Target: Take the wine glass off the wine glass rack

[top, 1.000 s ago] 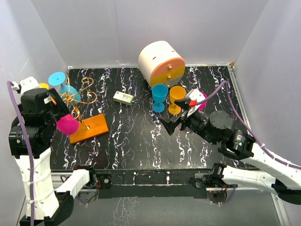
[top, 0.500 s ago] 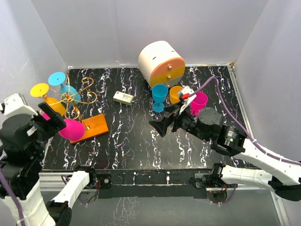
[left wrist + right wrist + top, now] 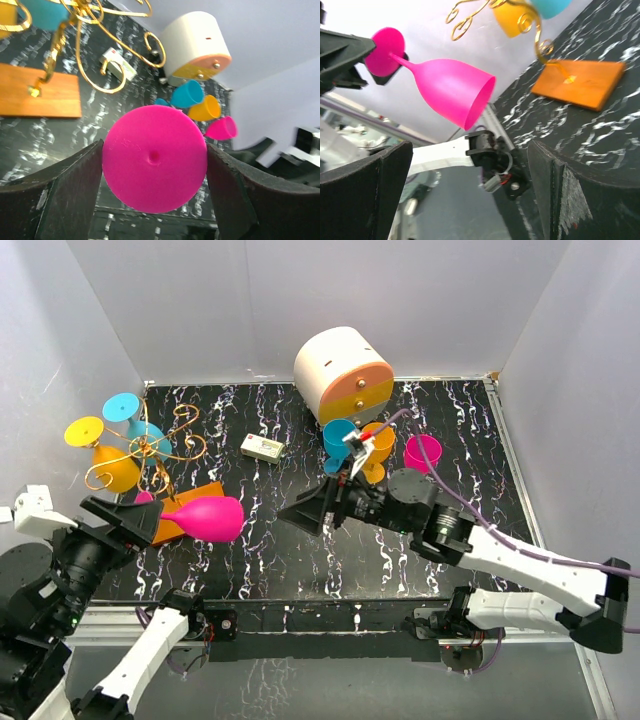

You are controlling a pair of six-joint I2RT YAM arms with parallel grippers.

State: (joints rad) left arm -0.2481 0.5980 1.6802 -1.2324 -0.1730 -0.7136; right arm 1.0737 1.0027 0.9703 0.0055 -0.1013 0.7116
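The pink wine glass (image 3: 205,518) lies horizontal in the air in front of the wine glass rack, bowl pointing right. My left gripper (image 3: 145,512) is shut on its round foot (image 3: 155,159), a finger on each side. The rack has an orange base plate (image 3: 192,498) and golden wire hooks (image 3: 170,445); a yellow glass (image 3: 110,465) and a blue glass (image 3: 135,425) hang on them. My right gripper (image 3: 300,515) stands open, its jaws wide and empty, just right of the pink bowl (image 3: 447,87).
A white-and-orange round drawer cabinet (image 3: 343,372) stands at the back. In front of it are a blue glass (image 3: 338,435), an orange glass (image 3: 378,445) and a pink cup (image 3: 422,452). A small white box (image 3: 263,448) lies between rack and cabinet.
My left arm has drawn the pink glass away from the rack, forward and right, tipping it flat. My right arm has swung left toward the glass's bowl, jaws still wide.
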